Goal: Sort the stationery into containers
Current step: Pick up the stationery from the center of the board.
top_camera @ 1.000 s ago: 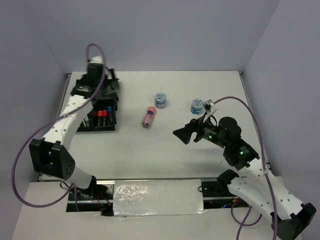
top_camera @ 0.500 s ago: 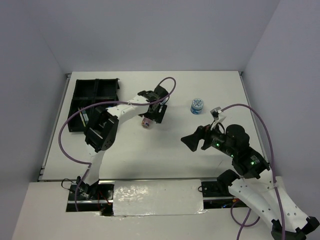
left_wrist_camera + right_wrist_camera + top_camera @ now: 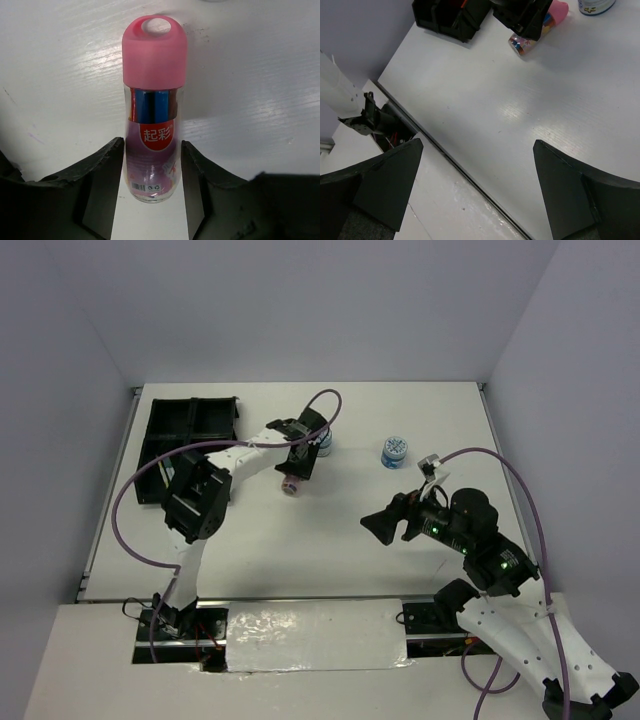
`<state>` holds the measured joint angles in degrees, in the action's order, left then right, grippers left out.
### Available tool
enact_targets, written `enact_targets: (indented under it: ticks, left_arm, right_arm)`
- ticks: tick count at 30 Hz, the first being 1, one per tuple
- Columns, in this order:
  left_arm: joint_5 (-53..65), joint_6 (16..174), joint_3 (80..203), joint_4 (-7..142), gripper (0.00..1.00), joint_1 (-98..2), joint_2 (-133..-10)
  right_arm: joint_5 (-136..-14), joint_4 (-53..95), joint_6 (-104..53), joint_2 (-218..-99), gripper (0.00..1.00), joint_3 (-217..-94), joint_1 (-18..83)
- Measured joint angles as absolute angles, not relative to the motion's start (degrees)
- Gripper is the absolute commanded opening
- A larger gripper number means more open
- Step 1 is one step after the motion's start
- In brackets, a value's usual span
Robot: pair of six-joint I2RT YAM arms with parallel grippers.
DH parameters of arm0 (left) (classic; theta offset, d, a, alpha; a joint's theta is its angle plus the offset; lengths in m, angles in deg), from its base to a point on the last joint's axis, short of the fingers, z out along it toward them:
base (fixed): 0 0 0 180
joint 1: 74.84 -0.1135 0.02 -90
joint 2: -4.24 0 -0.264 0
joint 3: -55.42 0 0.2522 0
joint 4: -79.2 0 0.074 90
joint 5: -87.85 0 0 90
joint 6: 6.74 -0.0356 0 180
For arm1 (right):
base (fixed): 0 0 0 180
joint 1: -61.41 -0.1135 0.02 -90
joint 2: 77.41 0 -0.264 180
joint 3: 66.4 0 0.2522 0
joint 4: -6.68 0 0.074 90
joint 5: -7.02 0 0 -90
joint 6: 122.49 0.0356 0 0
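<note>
Fingers (image 3: 107, 165) of my left hand (image 3: 152, 146) are pinching the pink tube (image 3: 154, 65) across its narrow clear body, for a level lift, I judge; it is lying on the desk (image 3: 330, 550), right of the black organiser tray (image 3: 190, 408) awaiting it.

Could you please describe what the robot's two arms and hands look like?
The left arm and right arm have white shells and black joints, each trailed by a looping purple cable. The left hand and right hand are matte black with broad wedge-shaped fingers. Small green lights dot the right arm.
</note>
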<state>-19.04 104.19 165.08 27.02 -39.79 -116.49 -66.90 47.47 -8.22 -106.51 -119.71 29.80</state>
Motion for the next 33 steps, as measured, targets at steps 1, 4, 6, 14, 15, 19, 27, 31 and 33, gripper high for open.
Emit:
enact_targets:
  ticks: [1, 4, 6, 14, 15, 19, 27, 31, 33]
  left_arm:
    - [-18.3, 104.2, 164.8, 27.3, 0.38, -40.2, -116.2]
    - [-16.1, 104.1, 164.7, 27.5, 0.63, -41.5, -116.0]
    - [-15.2, 104.1, 164.8, 27.3, 0.68, -42.3, -116.0]
    - [-13.8, 104.1, 165.1, 27.5, 0.61, -43.6, -119.5]
    - [-13.8, 104.1, 165.1, 27.5, 0.39, -43.6, -119.5]
    - [-14.5, 104.2, 165.9, 26.0, 0.0, -43.6, -119.5]
    - [-19.3, 105.6, 173.0, 20.6, 0.0, -53.9, -114.8]
    - [-23.2, 104.2, 179.7, 22.0, 0.0, -67.6, -111.3]
    - [-25.7, 101.2, 180.4, 25.7, 0.0, -73.0, -110.5]
  right_arm:
    - [-66.9, 47.5, -8.4, -106.5, 1.0, -119.7, 29.8]
    - [-66.9, 47.4, -8.6, -106.5, 1.0, -119.7, 29.8]
    - [-66.8, 47.4, -8.8, -106.6, 1.0, -119.7, 29.8]
    - [-66.7, 47.2, -9.9, -106.3, 1.0, -119.7, 29.8]
    - [-66.8, 47.2, -10.1, -106.1, 1.0, -119.7, 29.8]
    - [-67.3, 47.3, -10.6, -105.2, 1.0, -119.7, 29.8]
    - [-66.9, 47.0, -10.7, -105.2, 1.0, -119.7, 29.8]
    - [-66.0, 46.2, -10.4, -105.9, 1.0, -119.7, 29.8]
    - [-65.4, 45.2, -10.3, -106.7, 1.0, -119.4, 29.8]
